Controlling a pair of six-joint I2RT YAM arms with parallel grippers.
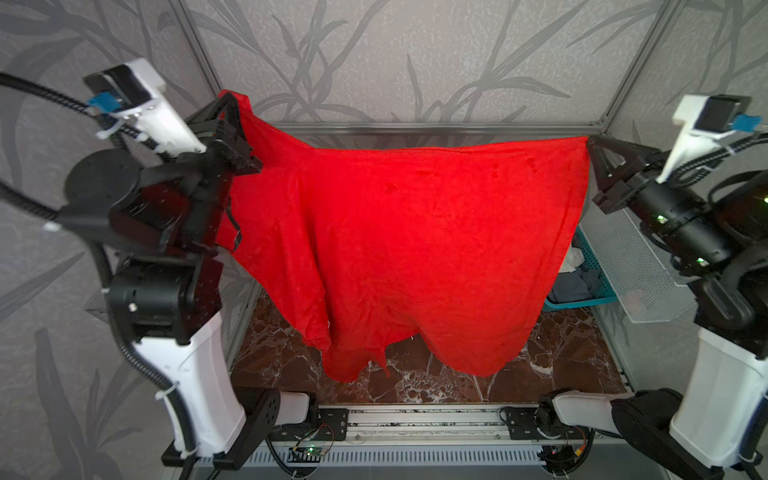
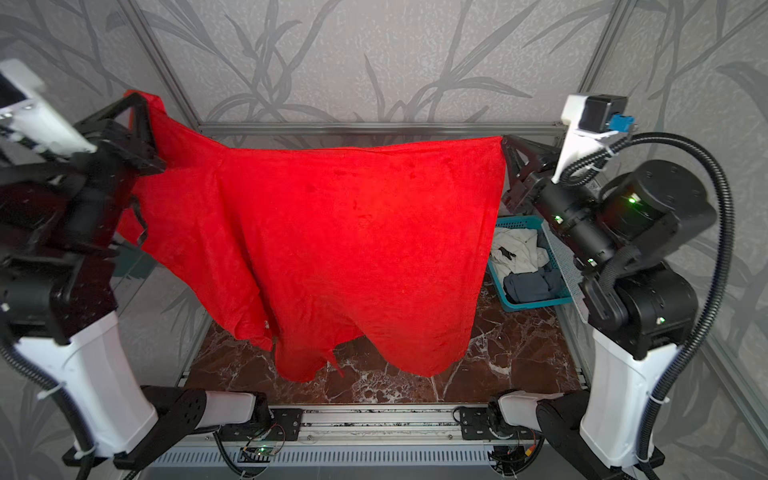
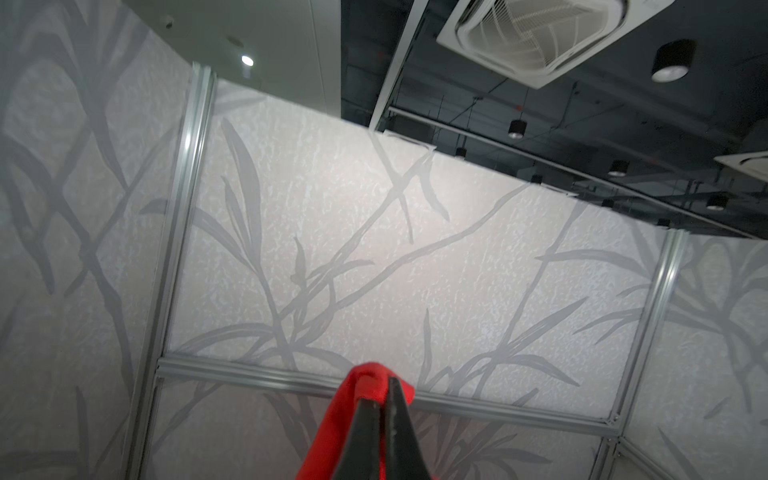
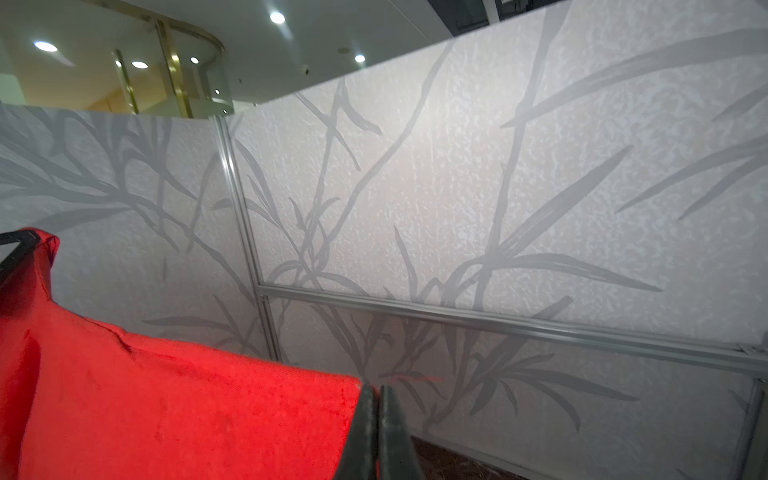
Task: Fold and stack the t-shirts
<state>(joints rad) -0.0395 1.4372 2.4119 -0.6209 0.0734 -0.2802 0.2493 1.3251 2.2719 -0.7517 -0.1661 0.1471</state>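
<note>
Marble-patterned brown tabletop (image 1: 561,365) with white veins forms the floor of a booth. Grey wall panels (image 1: 415,62) printed with leaf shapes close it in, joined by aluminium rails (image 1: 415,126). The left wrist view looks over the panels to a dark ceiling with a square air vent (image 3: 536,37) and round lamps. A teal basket (image 2: 536,304) stands on the tabletop below the right arm, with a white mesh tray (image 1: 636,266) just beside it on its outer side. The left fingers (image 1: 230,99) are pressed together on a bunched corner of the red t-shirt (image 1: 415,249), held high and well apart from the basket. In the left wrist view the cloth (image 3: 328,432) wraps over the two black tips (image 3: 388,388). The right fingers (image 2: 505,139) are likewise closed, pinching the opposite top corner above the far end of the basket. The right wrist view shows the red edge (image 4: 166,415) running straight into the clamped tips (image 4: 372,395). Between the two pairs of fingers the t-shirt hangs as one wide sheet, its top edge pulled nearly straight. Its loose lower edge dangles over the tabletop just beside the basket; whether it touches the marble cannot be told. Inside the basket lie a crumpled white t-shirt (image 2: 515,249) with a black mark at the far end and a grey-blue t-shirt (image 2: 528,286) at the near end.
</note>
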